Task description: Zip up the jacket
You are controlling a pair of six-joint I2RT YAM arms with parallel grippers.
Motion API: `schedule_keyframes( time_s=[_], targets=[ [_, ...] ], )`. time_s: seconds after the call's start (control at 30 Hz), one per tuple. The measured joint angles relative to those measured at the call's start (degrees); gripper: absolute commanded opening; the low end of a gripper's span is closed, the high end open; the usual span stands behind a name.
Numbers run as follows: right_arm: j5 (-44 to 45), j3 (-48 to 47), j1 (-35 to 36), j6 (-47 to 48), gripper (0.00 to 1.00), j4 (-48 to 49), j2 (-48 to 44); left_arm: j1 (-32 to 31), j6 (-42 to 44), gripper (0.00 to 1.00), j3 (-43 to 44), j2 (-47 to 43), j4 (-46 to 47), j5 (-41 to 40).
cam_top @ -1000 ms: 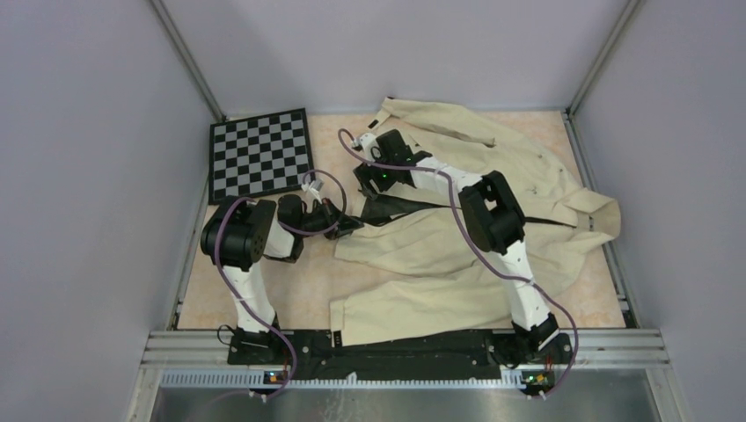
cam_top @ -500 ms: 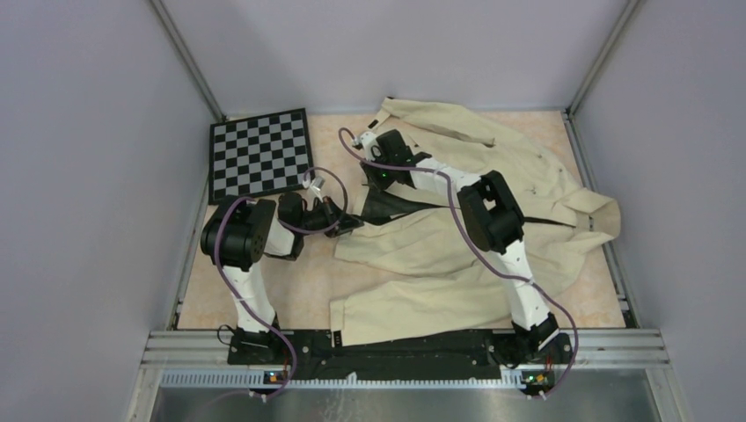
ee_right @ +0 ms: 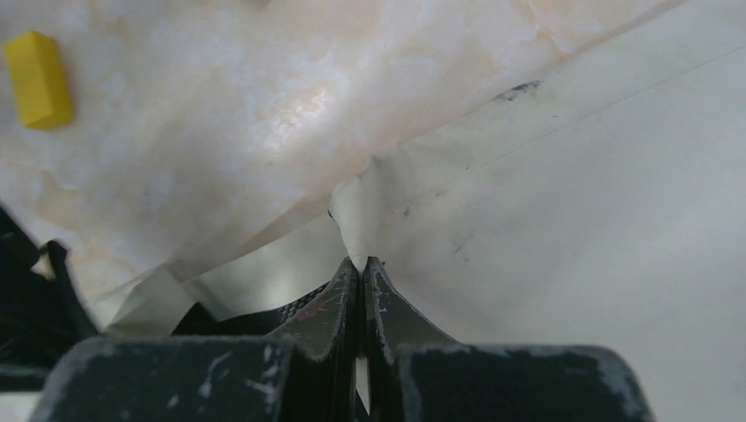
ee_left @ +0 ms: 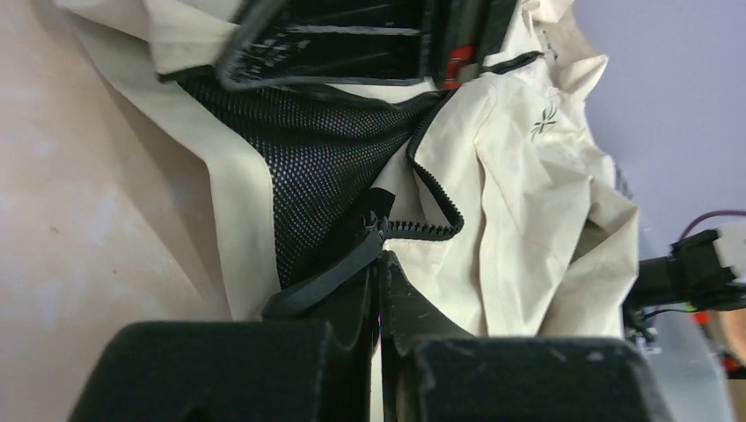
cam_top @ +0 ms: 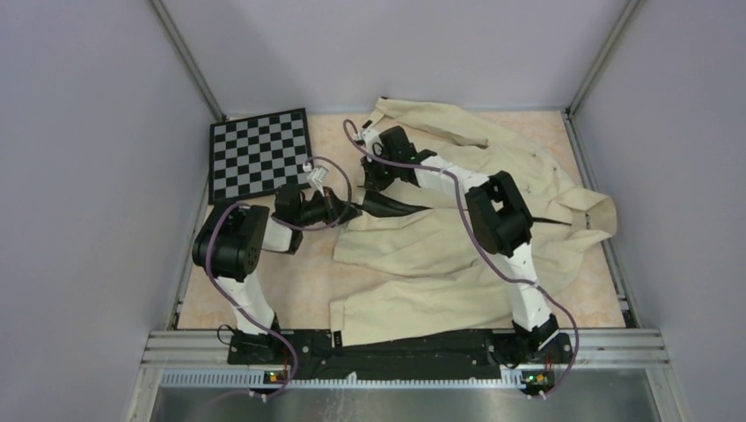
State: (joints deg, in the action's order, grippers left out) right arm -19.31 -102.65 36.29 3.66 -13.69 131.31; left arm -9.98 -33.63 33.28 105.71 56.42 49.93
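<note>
Cream jacket (cam_top: 440, 255) edges are clamped in left pincer (ee_left: 378, 255) and right pincer (ee_right: 361, 264), both shifted slightly farther back

the cream jacket (cam_top: 422, 255) lies spread and rumpled, front unzipped, black mesh lining (ee_left: 325, 167) showing beside the dark zipper (ee_left: 433, 189).

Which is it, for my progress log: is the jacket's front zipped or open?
Open, at least here: black mesh lining shows between the front edges of the jacket, and a row of zipper teeth lies unjoined.

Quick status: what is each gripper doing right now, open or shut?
Left gripper: shut on the jacket, at its zipper.
Right gripper: shut on the jacket's cream edge.
</note>
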Motion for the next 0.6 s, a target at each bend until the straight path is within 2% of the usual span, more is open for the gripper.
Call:
schedule_keyframes(
  time_s=[0.17, 0.37, 0.47, 0.6],
  targets=[
    [-3.5, 5.1, -0.9, -1.9, 0.00, 0.0, -7.5, -0.2, 5.6, 0.01, -0.1, -0.5, 0.9, 0.2],
    [-9.8, 11.2, -2.9, -2.2, 0.00, 2.5, -15.0, -0.6, 4.8, 0.00, -3.5, 1.3, 14.1, 2.5],
    [-13.4, 19.3, -3.9, -3.4, 0.00, 7.2, -19.1, -0.9, 3.0, 0.00, -3.7, 4.2, 21.9, 4.8],
    [-16.6, 33.0, -4.5, -5.3, 0.00, 17.2, -24.7, -1.2, -0.9, 0.00, -3.6, 8.2, 26.9, 7.4]
  ],
)
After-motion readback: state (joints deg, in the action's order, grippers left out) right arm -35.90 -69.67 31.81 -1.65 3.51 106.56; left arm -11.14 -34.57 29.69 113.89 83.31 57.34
